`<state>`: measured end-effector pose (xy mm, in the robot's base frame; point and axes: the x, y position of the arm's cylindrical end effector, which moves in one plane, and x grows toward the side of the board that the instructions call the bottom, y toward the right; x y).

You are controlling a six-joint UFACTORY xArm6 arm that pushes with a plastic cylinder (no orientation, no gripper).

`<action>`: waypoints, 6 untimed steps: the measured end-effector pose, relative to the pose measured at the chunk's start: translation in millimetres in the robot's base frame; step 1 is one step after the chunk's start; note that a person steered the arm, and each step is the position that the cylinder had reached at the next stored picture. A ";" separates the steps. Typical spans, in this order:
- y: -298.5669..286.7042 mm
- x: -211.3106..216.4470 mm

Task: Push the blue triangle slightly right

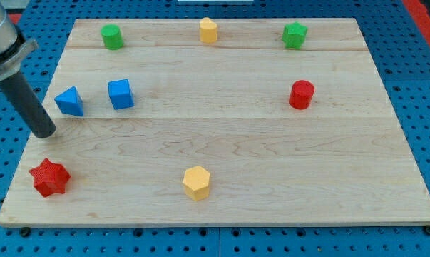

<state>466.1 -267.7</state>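
Wooden board (222, 143) seen from above and slightly in front, resting on a blue pegboard surface (414, 43). Dark rod entering from the far left corner, slanting down to my tip (45, 133) near the board's left edge. No pincer on this arm, only the plain rod, so nothing to open or close.

Blue triangle (70, 101) at the left side of the board, just right of my tip and a little farther back, close but apparently not touching. Blue cube (120, 94) just to the right of the triangle, a small gap between them.

Red star (49, 178) in the near left corner, nearer than my tip and apart from it. Yellow hexagonal block (197, 182) near the front edge, around the middle. Red cylinder (301, 94) well over to the right, about level with the blue blocks.

Along the far edge, three blocks in a row: green cylinder (112, 36) to the left, yellow block (208, 30) in the middle, green star (294, 34) to the right.
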 end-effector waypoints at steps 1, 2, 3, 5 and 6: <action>0.0 -18.5; -8.4 -19.8; 22.0 -30.0; 59.8 -19.1; 64.8 6.6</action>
